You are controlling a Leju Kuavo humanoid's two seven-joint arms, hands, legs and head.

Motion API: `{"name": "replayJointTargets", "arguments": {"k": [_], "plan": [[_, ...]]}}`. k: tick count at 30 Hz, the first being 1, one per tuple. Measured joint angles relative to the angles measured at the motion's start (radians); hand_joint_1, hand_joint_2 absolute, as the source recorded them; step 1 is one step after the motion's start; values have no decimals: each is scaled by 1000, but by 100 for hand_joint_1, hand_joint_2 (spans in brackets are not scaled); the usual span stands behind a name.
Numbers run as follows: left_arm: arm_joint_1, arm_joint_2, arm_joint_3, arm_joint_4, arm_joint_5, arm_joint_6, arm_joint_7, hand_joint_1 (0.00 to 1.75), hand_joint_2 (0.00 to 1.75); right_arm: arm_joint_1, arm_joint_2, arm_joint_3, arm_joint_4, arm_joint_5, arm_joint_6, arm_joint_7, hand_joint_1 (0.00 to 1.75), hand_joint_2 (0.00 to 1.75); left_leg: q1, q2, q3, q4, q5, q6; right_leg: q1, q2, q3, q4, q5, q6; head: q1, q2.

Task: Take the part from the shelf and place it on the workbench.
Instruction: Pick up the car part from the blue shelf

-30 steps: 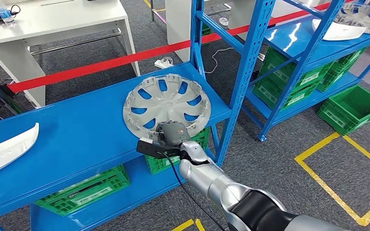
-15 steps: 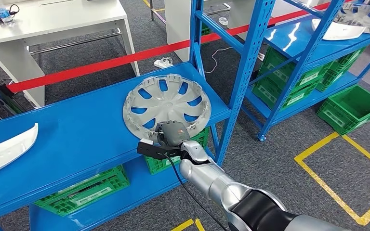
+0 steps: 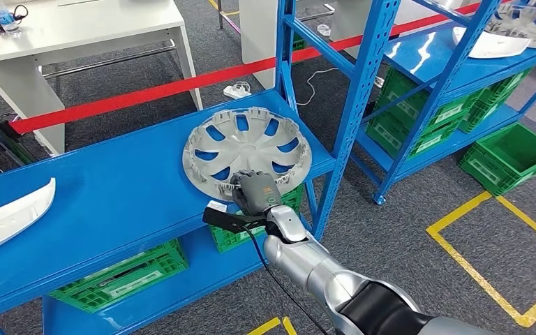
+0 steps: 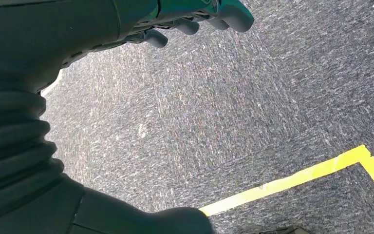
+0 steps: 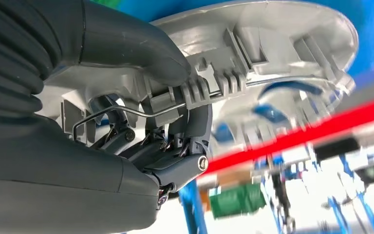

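Note:
A silver hubcap [image 3: 248,143] with blue showing through its spokes lies at the right end of the blue shelf [image 3: 112,188], its near edge raised a little off the board. My right hand [image 3: 255,192] grips that near rim. In the right wrist view my thumb [image 5: 141,53] presses on the ribbed clips of the hubcap [image 5: 272,44] while the fingers curl under its rim. My left hand [image 4: 185,19] hangs over the grey carpet, fingers apart, with nothing in it.
A white curved part [image 3: 10,213] lies at the shelf's left end. Green crates [image 3: 122,276] sit on the lower level. A blue upright post [image 3: 352,105] stands just right of the hubcap. Behind run a red tape [image 3: 146,94] and a white table [image 3: 77,31].
The hubcap has shifted slightly to the right and its near edge has tilted up in my right hand, which moved with it.

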Motion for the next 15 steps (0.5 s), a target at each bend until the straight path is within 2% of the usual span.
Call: {"name": "replayJointTargets", "arguments": {"k": [6, 15], "plan": [[3, -1, -2, 0, -1, -21, -14, 0, 175, 48, -13, 0, -121, 160, -163, 47, 175, 175, 0, 0, -5, 0, 0, 0, 0, 0, -4, 0, 0, 0, 0, 0], [4, -1, -6, 0, -1, -25, -16, 0, 175, 67, -23, 0, -197, 186, -178, 54, 175, 175, 0, 0, -6, 0, 0, 0, 0, 0, -5, 0, 0, 0, 0, 0]]}}
